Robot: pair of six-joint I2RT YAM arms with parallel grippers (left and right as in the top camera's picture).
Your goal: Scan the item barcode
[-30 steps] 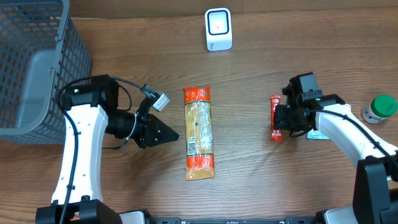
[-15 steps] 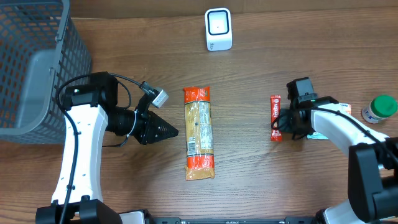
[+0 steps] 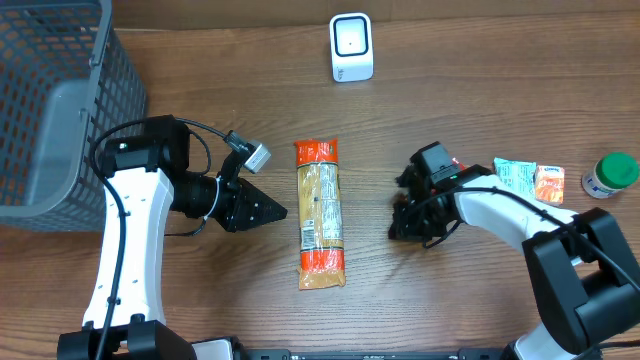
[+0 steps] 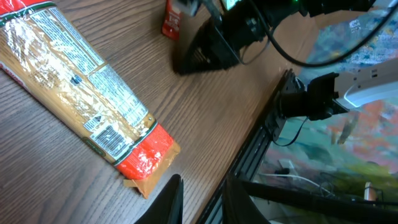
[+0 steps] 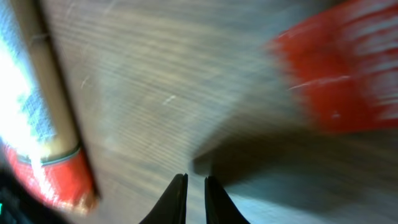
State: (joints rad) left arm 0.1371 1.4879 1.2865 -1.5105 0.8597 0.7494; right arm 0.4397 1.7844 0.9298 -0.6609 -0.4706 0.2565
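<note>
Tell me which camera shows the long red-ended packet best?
The overhead view: the whole long packet shows there, lying flat, both red ends in frame. The left wrist view is closer and shows its labels, but cuts off one end. The right wrist view is blurred and catches only one red end.

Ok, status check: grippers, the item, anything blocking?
Left gripper and right gripper near shut, empty. Pasta packet flat between them, untouched. Nothing between it and scanner; red snack bar beside right gripper.
</note>
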